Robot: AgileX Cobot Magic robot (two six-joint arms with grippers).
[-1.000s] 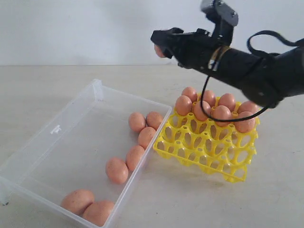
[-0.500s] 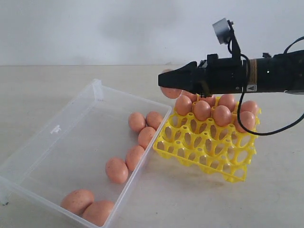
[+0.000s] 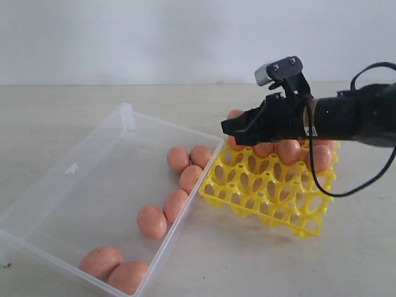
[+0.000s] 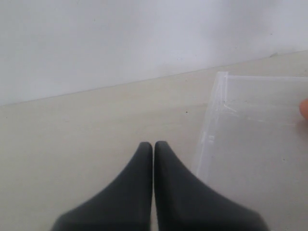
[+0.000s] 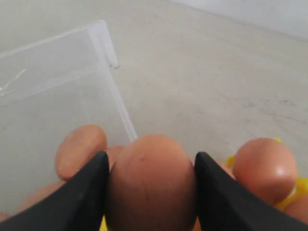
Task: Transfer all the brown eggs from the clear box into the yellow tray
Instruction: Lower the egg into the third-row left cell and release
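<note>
**Seven boxed, one gripped**

Seven reddish-brown, speckled oval eggs (image 3: 151,221) lie in the shallow transparent plastic box (image 3: 86,185). Five run along its wall nearest the tray and two sit in its near corner. Just beside that wall stands the bright yellow lattice egg tray (image 3: 272,192), with more eggs in its far cups, partly hidden by the arm. Above the tray's far left corner the right claw (image 3: 230,130) grasps another egg (image 5: 149,178). Over the bench (image 4: 72,134), by a box corner, the left claw (image 4: 153,147) is clenched on nothing.
</note>
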